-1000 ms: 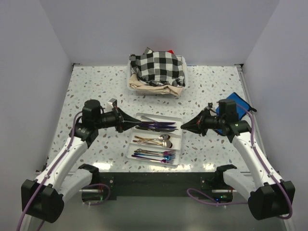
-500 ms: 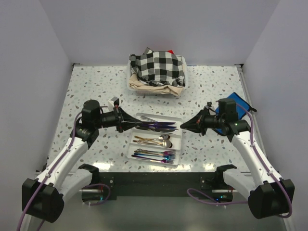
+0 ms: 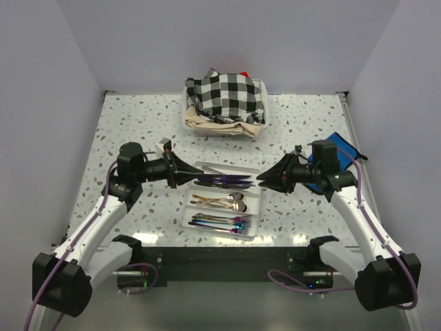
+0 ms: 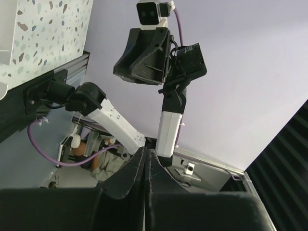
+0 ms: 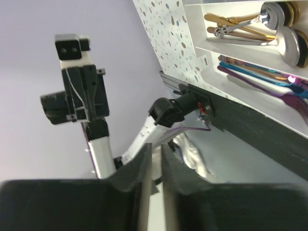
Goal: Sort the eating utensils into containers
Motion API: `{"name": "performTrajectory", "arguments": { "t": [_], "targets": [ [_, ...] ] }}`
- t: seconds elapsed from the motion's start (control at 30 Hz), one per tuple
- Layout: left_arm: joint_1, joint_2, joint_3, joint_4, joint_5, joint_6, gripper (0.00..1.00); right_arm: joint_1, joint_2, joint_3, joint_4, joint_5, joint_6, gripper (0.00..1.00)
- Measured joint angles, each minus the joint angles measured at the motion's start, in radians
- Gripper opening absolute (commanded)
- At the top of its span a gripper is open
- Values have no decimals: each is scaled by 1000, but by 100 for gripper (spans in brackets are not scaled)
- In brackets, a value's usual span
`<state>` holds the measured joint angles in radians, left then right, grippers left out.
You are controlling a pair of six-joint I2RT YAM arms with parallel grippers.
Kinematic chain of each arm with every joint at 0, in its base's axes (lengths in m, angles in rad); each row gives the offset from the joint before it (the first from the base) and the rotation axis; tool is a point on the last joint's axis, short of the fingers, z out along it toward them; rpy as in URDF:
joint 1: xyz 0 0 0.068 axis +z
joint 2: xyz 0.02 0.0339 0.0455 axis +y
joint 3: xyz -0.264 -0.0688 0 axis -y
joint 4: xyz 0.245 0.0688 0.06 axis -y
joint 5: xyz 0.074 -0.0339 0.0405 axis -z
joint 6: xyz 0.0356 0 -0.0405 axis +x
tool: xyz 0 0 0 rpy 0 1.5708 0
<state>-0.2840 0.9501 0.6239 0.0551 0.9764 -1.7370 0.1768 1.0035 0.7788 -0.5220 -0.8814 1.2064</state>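
The white cutlery tray (image 3: 260, 207) lies at the table's near middle. Its far section holds dark purple and silver knives (image 3: 224, 181), the middle one gold and silver spoons (image 3: 224, 201), and the near one rainbow and blue forks (image 3: 222, 221). My left gripper (image 3: 194, 176) is shut and empty, hovering level at the tray's far left corner. My right gripper (image 3: 260, 178) hovers at the tray's far right corner, empty, its jaws together but for a thin slit. The right wrist view shows the tray (image 5: 211, 48), spoons (image 5: 240, 21) and forks (image 5: 269, 77). Both sets of fingertips are bare in the left wrist view (image 4: 146, 150) and the right wrist view (image 5: 156, 147).
A beige basket with a black-and-white checked cloth (image 3: 224, 100) stands at the back centre. A blue object (image 3: 342, 145) lies by the right wall behind the right arm. The black table edge (image 3: 220, 252) runs just below the tray.
My left gripper has barely moved. My right gripper has edged slightly left and up. The utensils in the tray have not moved.
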Motion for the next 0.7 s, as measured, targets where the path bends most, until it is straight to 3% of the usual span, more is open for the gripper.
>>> {"name": "performTrajectory", "arguments": {
  "t": [0.03, 0.07, 0.17, 0.27, 0.4, 0.7],
  "targets": [
    [0, 0, 0, 2, 0, 0, 23, 0, 0, 0, 3, 0, -8, 64],
    [0, 0, 0, 5, 0, -2, 41, 0, 0, 0, 7, 0, -14, 83],
    [0, 0, 0, 10, -2, 2, 71, 0, 0, 0, 17, 2, -44, 99],
    [0, 0, -2, 11, -3, 2, 87, 0, 4, 2, 13, 0, -93, 99],
    [0, 0, -17, 12, -4, 1, 94, 0, 34, 16, 1, -9, -149, 99],
    [0, -3, -29, 9, -8, 6, 95, 0, 25, 35, -9, -11, -186, 99]
  ]
}}
